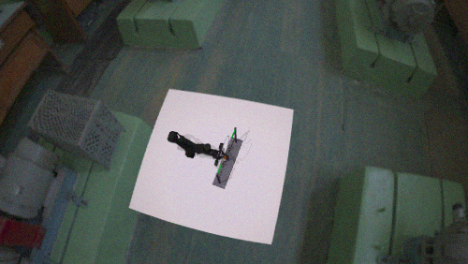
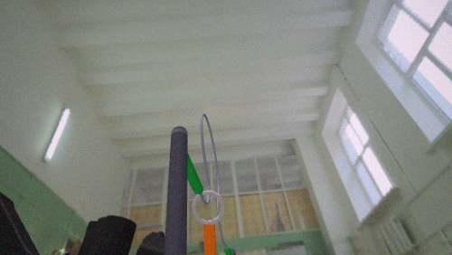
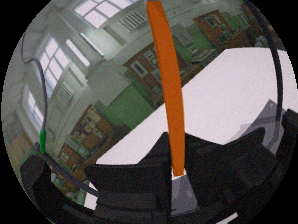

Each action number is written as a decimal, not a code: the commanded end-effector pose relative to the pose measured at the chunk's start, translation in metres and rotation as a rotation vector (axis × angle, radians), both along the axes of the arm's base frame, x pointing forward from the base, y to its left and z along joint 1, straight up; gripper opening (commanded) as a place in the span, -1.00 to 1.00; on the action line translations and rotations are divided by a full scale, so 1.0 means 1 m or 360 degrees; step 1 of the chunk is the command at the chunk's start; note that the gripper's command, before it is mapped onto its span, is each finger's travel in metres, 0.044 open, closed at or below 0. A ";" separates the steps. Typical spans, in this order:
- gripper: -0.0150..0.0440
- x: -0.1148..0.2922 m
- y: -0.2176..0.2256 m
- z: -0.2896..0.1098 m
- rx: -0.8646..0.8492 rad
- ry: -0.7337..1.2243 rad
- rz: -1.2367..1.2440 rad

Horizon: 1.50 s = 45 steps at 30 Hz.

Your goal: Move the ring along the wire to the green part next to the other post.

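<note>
My gripper (image 1: 220, 154) (image 3: 170, 135) is shut on the lower end of the orange handle (image 1: 225, 157) (image 2: 209, 239) (image 3: 169, 96). The handle stands upright and carries the pale ring (image 2: 208, 207) at its top. In the exterior view the ring encircles the wire just where the green part (image 2: 194, 176) beside the dark post (image 2: 177, 190) ends. The thin grey wire (image 2: 207, 145) loops up from there. I cannot tell whether the ring touches the wire. A second green part (image 1: 234, 133) lies at the far post.
The wire stands on a grey base (image 1: 224, 177) in the middle of a white mat (image 1: 187, 206). My arm (image 1: 189, 147) reaches in from the left. Green machines (image 1: 159, 23) and a grey crate (image 1: 75, 124) stand well off the mat.
</note>
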<state>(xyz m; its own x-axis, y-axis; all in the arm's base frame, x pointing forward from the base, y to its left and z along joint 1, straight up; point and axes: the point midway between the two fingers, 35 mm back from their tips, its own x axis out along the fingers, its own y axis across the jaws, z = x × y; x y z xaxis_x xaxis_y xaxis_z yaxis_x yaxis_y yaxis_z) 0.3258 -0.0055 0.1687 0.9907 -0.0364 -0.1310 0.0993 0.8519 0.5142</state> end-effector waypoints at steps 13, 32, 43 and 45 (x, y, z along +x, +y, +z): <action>-1.00 -0.020 0.036 0.040 0.0495 0.0163 0.0200; -1.00 -0.040 0.054 0.081 0.0963 0.0304 0.0473; -1.00 -0.044 0.060 0.099 0.1154 0.0293 0.0540; -1.00 -0.044 0.060 0.100 0.1175 0.0288 0.0543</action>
